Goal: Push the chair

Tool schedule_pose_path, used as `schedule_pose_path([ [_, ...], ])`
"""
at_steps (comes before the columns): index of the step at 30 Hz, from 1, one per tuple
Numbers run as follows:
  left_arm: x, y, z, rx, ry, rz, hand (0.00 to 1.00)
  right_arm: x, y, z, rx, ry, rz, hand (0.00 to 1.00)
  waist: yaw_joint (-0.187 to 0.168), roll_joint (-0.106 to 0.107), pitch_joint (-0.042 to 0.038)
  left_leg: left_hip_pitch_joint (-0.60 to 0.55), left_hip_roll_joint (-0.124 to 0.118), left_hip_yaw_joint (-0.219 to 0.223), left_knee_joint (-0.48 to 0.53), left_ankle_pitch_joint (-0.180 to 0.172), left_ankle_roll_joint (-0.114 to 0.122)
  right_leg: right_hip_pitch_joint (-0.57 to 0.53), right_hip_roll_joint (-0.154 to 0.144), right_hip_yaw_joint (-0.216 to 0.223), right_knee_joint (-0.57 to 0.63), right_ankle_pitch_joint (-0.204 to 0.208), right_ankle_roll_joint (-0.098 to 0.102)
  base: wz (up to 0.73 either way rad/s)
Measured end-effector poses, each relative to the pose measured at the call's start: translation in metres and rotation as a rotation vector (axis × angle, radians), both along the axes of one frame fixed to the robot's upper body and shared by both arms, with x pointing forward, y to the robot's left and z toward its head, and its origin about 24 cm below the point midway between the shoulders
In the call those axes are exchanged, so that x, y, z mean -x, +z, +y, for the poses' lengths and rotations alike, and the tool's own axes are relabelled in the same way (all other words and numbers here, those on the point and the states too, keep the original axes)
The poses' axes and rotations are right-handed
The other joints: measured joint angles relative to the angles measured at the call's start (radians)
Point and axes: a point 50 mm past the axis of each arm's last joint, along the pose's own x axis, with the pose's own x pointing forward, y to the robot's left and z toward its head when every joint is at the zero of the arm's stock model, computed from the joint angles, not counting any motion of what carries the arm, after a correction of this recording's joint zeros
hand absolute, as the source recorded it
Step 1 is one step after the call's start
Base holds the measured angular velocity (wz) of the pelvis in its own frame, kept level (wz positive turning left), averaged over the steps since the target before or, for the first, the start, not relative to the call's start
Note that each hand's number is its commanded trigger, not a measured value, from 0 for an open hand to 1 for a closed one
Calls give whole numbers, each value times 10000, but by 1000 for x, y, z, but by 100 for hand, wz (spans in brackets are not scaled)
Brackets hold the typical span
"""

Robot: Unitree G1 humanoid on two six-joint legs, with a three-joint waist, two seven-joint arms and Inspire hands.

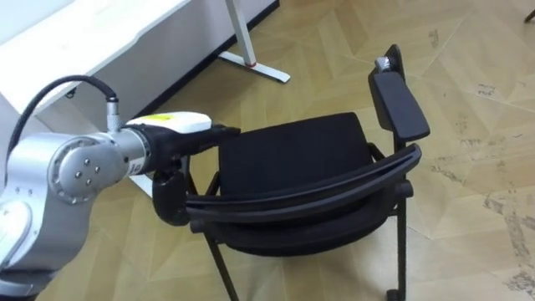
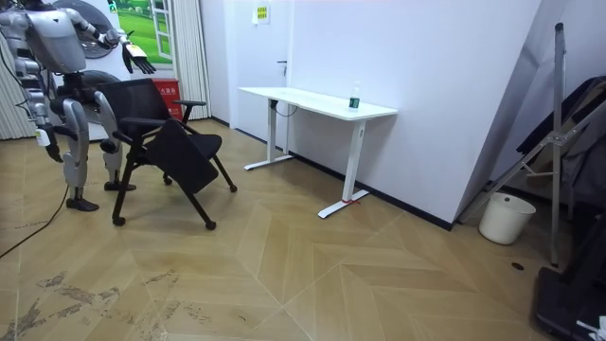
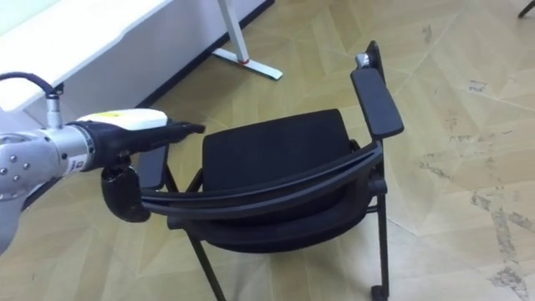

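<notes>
Fingers [image 1: 219, 131] of your left hand [image 1: 171, 124] reach straight over the left armrest [image 1: 170, 199] of the black chair [image 1: 292, 155], which stands just before the robot (touching or not, you cannot tell, dark on dark), while your right hand [image 2: 42, 139] hangs low, too small to read.

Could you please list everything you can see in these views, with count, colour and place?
chair: one, black, on the floor directly in front of the robot.
desk: one, white, by the wall beyond the chair.
bottle: one, small, greenish, on the desk.
bucket: one, white, on the floor at the room view's right.
frame: one, grey, leaning above the bucket.
floor: wooden, herringbone pattern.
left hand: dark, fingers straight, above the chair's armrest on the robot's left.
right hand: hanging at the robot's side.
</notes>
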Motion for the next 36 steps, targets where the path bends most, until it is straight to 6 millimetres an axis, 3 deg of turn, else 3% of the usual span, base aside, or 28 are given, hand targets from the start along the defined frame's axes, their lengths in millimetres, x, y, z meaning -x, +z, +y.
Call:
schedule_pose_path([
  [4, 1, -6, -6, 277, -251, 387, 0, 0, 0, 0, 19, 89, 20, 0, 8, -71, 54, -44, -3, 24, 0, -10, 17, -62, -1, 45, -19, 3, 7, -1],
  [13, 1, -7, -10, 606, -290, 369, 0, -5, 1, -2, 63, 142, -92, 0, -35, 47, -24, 6, -5, 78, -34, -22, 23, -78, -1, 194, -7, 11, 22, -2],
  [19, 1, -7, -12, 744, -259, 315, 0, -10, 2, -2, 50, 208, -282, 0, -35, 12, -1, 15, -6, 81, -22, -22, 23, -77, 0, 221, 22, 13, 24, 0],
  [28, -5, -42, -6, 1396, 869, 1190, 0, -8, 1, -1, 212, 165, -149, 0, -211, -130, 66, -37, -16, 63, -20, -20, 25, -110, 12, 249, -15, 13, 27, 0],
  [32, -8, -47, -8, 1705, 1167, 1007, 0, -8, 0, 3, 99, 143, -144, 0, -302, -265, 33, -61, -14, 80, -38, -20, 24, -165, 14, 327, -26, 13, 27, -4],
  [36, -12, -60, -6, 1743, 1720, 972, 0, -9, -1, 4, 80, 189, -183, 0, -299, -271, 13, -14, -5, 136, -75, -21, 24, -189, 17, 470, -3, 14, 26, -10],
])
